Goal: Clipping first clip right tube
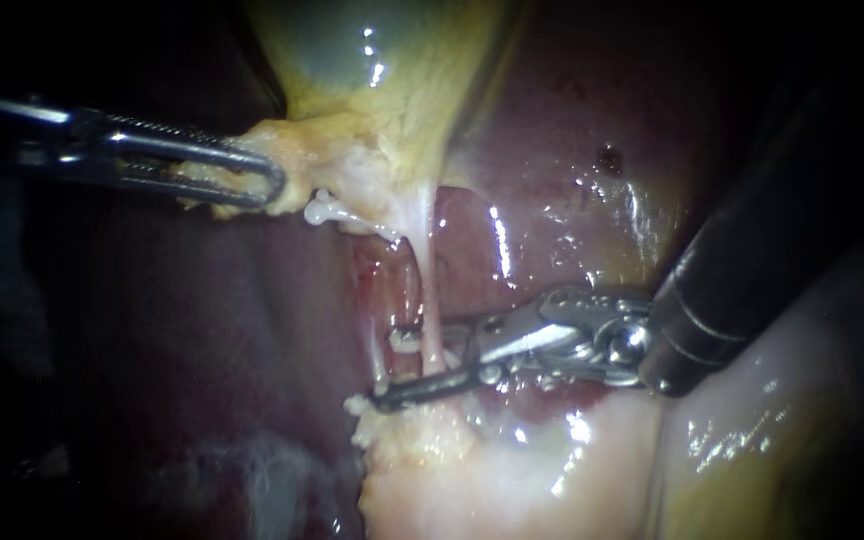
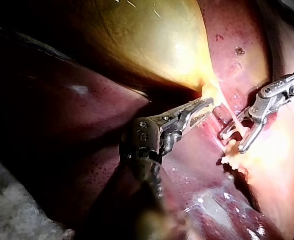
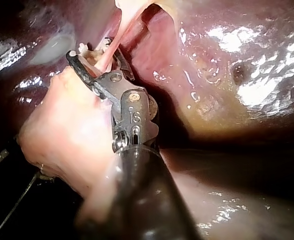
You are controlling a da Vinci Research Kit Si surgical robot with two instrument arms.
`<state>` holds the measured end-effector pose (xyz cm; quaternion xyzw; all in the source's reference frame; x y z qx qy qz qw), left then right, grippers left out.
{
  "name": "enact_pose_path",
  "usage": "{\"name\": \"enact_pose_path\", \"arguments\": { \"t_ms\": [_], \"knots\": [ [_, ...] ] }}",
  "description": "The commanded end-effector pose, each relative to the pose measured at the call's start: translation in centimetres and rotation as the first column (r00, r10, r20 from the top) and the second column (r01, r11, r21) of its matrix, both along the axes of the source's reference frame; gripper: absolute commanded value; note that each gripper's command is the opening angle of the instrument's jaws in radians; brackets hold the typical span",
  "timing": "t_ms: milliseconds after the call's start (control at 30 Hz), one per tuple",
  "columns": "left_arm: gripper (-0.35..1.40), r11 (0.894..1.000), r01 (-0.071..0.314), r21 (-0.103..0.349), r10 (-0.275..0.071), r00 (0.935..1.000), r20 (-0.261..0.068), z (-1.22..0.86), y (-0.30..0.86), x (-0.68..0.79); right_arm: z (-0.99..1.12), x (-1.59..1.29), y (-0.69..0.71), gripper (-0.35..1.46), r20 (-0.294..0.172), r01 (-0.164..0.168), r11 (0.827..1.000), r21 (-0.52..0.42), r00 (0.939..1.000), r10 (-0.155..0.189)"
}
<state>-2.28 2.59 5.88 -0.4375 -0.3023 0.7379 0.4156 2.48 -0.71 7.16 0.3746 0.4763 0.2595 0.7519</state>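
1. Two tools in all: the left tool point(image 1: 272, 185) and the right tool point(image 1: 392, 365).
2. One gallbladder point(image 1: 382, 60), yellow-green and shiny, high up in the endoscope view, getting narrow toward its lower end.
3. One liver point(image 1: 202, 330), dark red and wet, lying around and under everything else.
4. One pale tube point(image 1: 430, 300) seen clearly: thin, pinkish-white, stretched from the narrow end of the gallbladder down to a pale, lumpy bit of fat point(image 1: 452, 460).
5. Just left of that tube, one thinner strand point(image 1: 380, 350). Too small to tell whether a second tube.
6. One small white nub point(image 1: 324, 210), sticking out under the yellow lump of tissue point(image 1: 302, 160), close to the left tool's tip.
7. Left tool: shaft from the left side, jaws clenched on that yellow lump at the gallbladder's narrow end, one jaw on each side of it.
8. Right tool: dark shaft from the right side, shiny metal jaws spread apart with a gap between them, not squeezed on anything.
9. Place of the pale tube: right in that gap, crossing between the two jaws of the right tool, just above the fat.
10. Same in the right wrist view: tube running between the spread jaws, pale fat pressed up beside the tool.
11. In the left wrist view: both tools near each other, the tube between them, the big gallbladder beyond the left tool's tip.
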Motion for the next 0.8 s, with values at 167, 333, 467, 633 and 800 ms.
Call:
{"name": "enact_pose_path", "arguments": {
  "t_ms": [167,333,467,633,800],
  "knots": [
    [-0.35,1.000,0.000,0.000,0.000,1.0000,0.000,0.00,0.00,0.00,-0.05,0.01,-0.03,0.50,-0.039,-0.010,1.000,0.026,0.9992,0.011],
    [-0.35,1.000,0.000,0.000,0.000,1.0000,0.000,0.00,0.00,0.00,-0.23,0.06,-0.08,0.50,-0.086,0.011,0.999,0.042,0.9963,-0.007],
    [-0.35,1.000,0.000,0.000,0.000,1.0000,0.000,0.00,0.00,0.00,-0.41,0.14,-0.13,0.50,-0.115,0.027,0.998,0.060,0.9931,-0.020],
    [-0.35,1.000,0.000,0.000,0.000,1.0000,0.000,0.00,0.00,0.00,-0.53,0.17,-0.16,0.49,-0.118,0.030,0.998,0.062,0.9927,-0.023],
    [-0.35,1.000,0.000,0.000,0.000,1.0000,0.000,0.00,0.00,0.00,-0.57,0.17,-0.15,0.49,-0.119,0.030,0.998,0.063,0.9927,-0.022]
  ]
}}
